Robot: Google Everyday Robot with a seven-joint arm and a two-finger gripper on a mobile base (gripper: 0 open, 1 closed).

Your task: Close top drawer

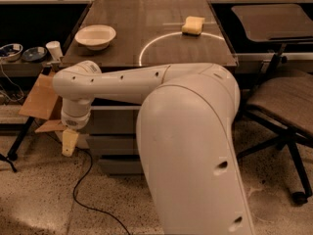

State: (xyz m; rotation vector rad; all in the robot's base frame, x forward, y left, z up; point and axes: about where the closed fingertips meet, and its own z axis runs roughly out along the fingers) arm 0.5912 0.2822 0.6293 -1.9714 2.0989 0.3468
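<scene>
The grey cabinet stands under the dark table point(146, 48), and my white arm covers most of it. A strip of the top drawer's point(108, 122) flat grey front shows just under the table edge, between my forearm and the big arm link. Its handle is hidden behind the arm. A second grey drawer front point(111, 144) shows below it. My gripper point(69, 142) hangs with its cream tip pointing down, at the cabinet's left side, level with the lower drawer front and to the left of the top drawer's front.
A white bowl point(95, 35) and a yellow sponge point(193, 25) lie on the table. A cardboard box point(41, 99) leans left of the cabinet. A black cable point(83, 190) runs over the floor. An office chair point(286, 102) stands on the right.
</scene>
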